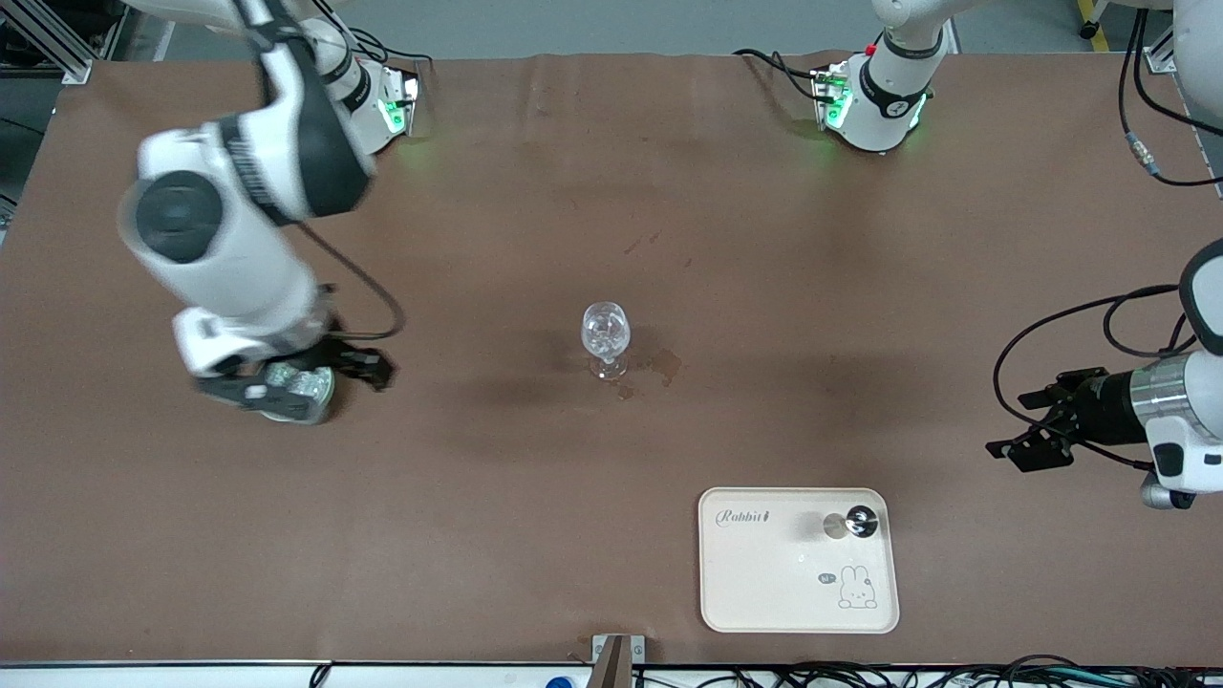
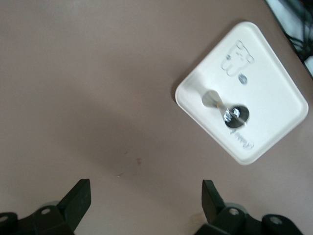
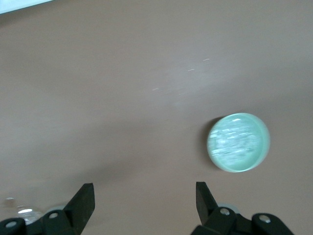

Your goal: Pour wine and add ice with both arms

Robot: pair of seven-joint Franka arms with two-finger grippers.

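Desk (image 1: 611,191): brown, bearing everything; the stemmed glass (image 1: 605,339) at its middle serves as landmark.

Right arm (image 1: 229,229): bent steeply down toward its own end of the desk, well apart from the glass. Right pincer (image 1: 287,382) hangs high over the pale green bowl (image 3: 238,142), fingers apart and gripping nothing.

Left arm (image 1: 1170,420): points steeply down at its own end, moving. Left pincer (image 1: 1032,425) stands fully apart, empty.

Tray (image 1: 764,573): cream, nearer the front camera than the glass, carrying a small shiny stopper-like piece (image 1: 860,521) (probably parked there out of the way).

Ice (image 3: 234,139): glittering chunks in the bowl; more glint inside the glass, seemingly already added.
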